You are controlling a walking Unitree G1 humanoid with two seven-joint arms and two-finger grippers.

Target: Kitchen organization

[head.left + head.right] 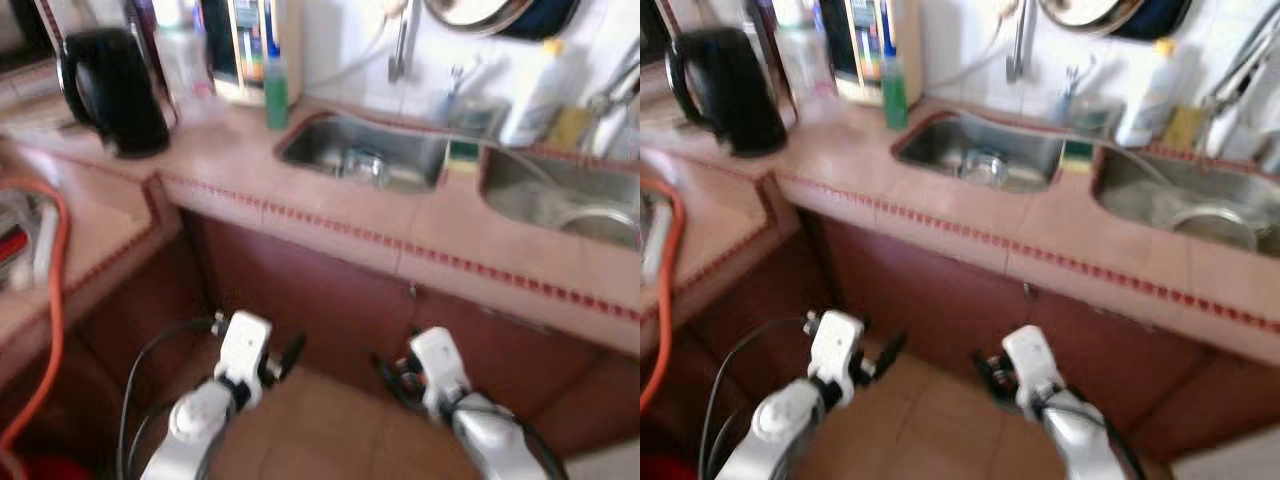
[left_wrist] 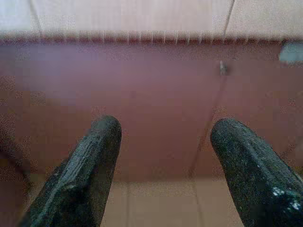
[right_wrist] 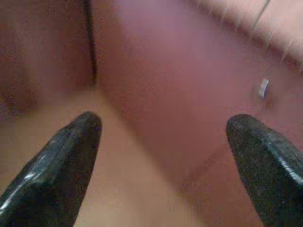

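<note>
**Both grippers held low and empty before the kitchen cabinets**

The left gripper [image 2: 163,142] is held low in front of the robot, above the tan floor [image 1: 320,430], and its two black fingers [image 2: 92,165] are seen spread apart with nothing between them. The right gripper [image 3: 165,156] is held at about the same height just beside it, and its fingers [image 3: 61,161] are also spread wide, with nothing gripped. Both are pointed toward the dark red cabinet doors [image 1: 330,300] under the surface, but the doors are not touched. A small metal handle [image 3: 263,88] is seen on one door in the right wrist view.

Above the doors, the pink tiled surface [image 1: 350,215] is edged with a line of small red tiles. Two steel sinks are set into it. In the left sink [image 1: 365,155] some shiny metal or glass item [image 1: 365,165] is lying, but it is too blurred to be named. In the right sink [image 1: 560,195] a round metal bowl [image 1: 600,220] can be made out. Between the two sinks a green and yellow sponge [image 1: 462,153] is placed.

At the far left of the surface a black kettle [image 1: 115,90] is standing, well apart from the sinks. A green bottle [image 1: 276,95] is standing upright near the corner of the left sink, and a white bottle [image 1: 535,95] is standing behind the right sink, against the white wall. An orange hose [image 1: 55,300] is hanging over the side counter on the robot's left. The head views are somewhat blurred.
</note>
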